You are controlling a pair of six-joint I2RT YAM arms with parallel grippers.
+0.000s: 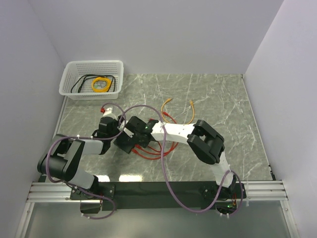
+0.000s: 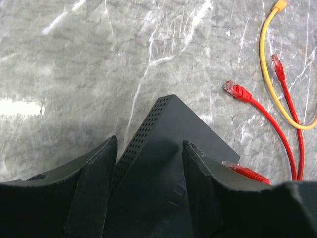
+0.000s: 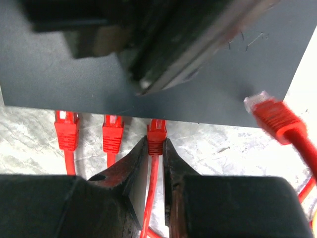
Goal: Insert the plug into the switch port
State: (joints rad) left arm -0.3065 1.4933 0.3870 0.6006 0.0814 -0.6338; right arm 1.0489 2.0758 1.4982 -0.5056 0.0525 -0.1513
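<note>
A: "What did the right claw (image 3: pixel 156 145) hold?"

B: "It pinched the red plug (image 3: pixel 157 130), whose tip met the black switch (image 3: pixel 49 84) edge just ahead. The left claw (image 2: pixel 148 148) clasped that switch between its fingers."

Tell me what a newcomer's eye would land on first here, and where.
First, the red plug pinched in the right gripper, its tip at the edge of the black switch box mid-table, beside two red plugs lined along that edge. Next, the left gripper clamped across the same box. Last, the white mesh basket in the far left corner.
</note>
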